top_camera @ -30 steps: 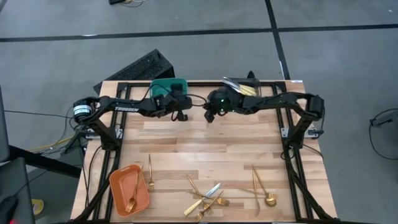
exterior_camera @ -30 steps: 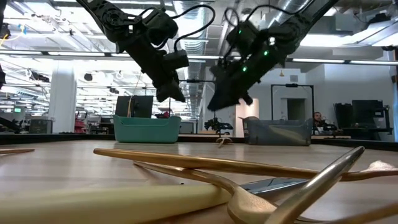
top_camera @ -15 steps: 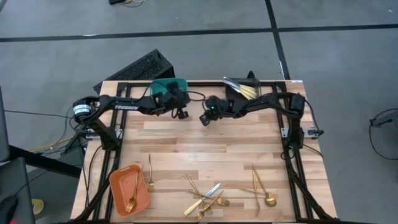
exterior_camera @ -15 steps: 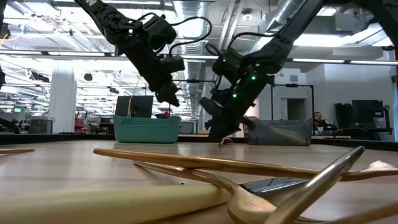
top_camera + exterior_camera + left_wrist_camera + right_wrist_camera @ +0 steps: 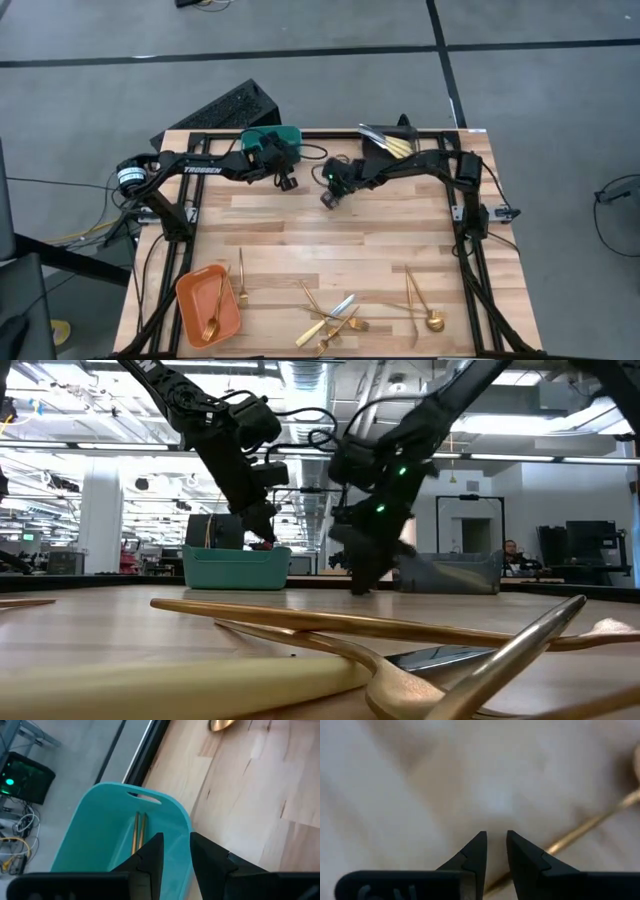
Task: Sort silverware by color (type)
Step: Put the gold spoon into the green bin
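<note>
The left gripper, its jaws slightly apart and holding nothing, hangs over the teal bin with two gold pieces inside, while the right gripper, jaws slightly apart and empty, is just above a gold handle on the table.

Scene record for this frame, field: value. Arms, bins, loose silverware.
left gripper: over the teal bin, fingers slightly apart, nothing between them
teal bin contents: two gold pieces lying side by side
right gripper: low over the table, fingers slightly apart, a gold piece just ahead
grey bin: far edge, holds silverware
orange bin: near left corner, holds a gold spoon
loose silverware: along the near edge
</note>
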You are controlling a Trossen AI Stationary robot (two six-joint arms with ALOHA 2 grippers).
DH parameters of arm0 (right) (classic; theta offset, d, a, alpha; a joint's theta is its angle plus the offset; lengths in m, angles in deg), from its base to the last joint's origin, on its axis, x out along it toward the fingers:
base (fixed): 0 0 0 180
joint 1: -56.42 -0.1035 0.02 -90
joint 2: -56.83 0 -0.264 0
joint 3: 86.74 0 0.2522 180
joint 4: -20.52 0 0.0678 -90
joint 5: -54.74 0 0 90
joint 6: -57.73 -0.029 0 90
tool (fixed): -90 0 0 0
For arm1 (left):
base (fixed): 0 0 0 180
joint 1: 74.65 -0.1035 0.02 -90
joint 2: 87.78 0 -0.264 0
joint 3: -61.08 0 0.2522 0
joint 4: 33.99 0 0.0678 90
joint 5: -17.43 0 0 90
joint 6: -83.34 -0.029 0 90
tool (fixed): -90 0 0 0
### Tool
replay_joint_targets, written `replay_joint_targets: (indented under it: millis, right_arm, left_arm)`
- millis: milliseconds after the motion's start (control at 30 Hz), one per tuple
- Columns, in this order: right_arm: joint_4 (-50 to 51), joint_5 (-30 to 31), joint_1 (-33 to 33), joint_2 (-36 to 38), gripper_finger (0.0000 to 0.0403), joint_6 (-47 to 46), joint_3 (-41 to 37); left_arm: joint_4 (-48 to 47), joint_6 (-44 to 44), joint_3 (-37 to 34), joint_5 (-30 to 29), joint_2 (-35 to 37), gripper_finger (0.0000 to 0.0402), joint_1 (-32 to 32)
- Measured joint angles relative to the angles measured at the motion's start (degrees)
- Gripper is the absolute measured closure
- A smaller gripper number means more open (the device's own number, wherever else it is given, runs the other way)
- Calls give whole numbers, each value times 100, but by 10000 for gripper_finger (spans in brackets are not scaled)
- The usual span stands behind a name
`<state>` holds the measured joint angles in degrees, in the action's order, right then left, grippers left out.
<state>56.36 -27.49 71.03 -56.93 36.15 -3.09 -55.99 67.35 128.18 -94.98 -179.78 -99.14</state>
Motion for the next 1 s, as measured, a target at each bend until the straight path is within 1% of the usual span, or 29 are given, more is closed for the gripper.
replay_joint_targets:
  millis: [67, 133, 200, 267, 400, 467, 567, 633, 700, 767, 867, 1000]
  right_arm:
    - [626, 55, -235, 262, 300, 49, -30]
    - [1030, 423, -493, 548, 300, 70, -77]
    - [1010, 819, -685, 902, 300, 41, -83]
    - [1037, 1203, -733, 1223, 300, -129, -118]
    - [1075, 1622, -640, 1525, 297, -445, -412]
    - [1088, 1785, -522, 1663, 288, -686, -652]
    - [717, 1743, -277, 1729, 260, -1121, -1162]
    - [176, 1620, -137, 1652, 234, -1334, -1455]
    - [-394, 1384, 1, 1628, 208, -1433, -1610]
    - [-812, 1337, 65, 1487, 187, -1440, -1617]
    - [-867, 1369, 135, 1213, 176, -1368, -1566]
    - [-1051, 1483, 216, 1025, 183, -1196, -1430]
  left_arm:
    - [-1, 17, 0, 2, 0, 313, 0]
    - [24, 24, 0, 2, 0, 313, 0]
    - [58, 31, 0, 6, 0, 313, 0]
    - [131, 41, 0, 29, 0, 313, 0]
    - [192, 41, -1, 63, 0, 313, 2]
    - [159, 41, -1, 64, 0, 313, 2]
    - [125, 41, -39, 65, 0, 313, 2]
    - [173, 41, -111, 65, 0, 313, 2]
    - [162, 45, -156, 65, 0, 313, 1]
    - [192, 48, -197, 65, 0, 313, 0]
    - [159, 70, -203, 74, 0, 313, -2]
    - [188, 65, -203, 74, 0, 313, -4]
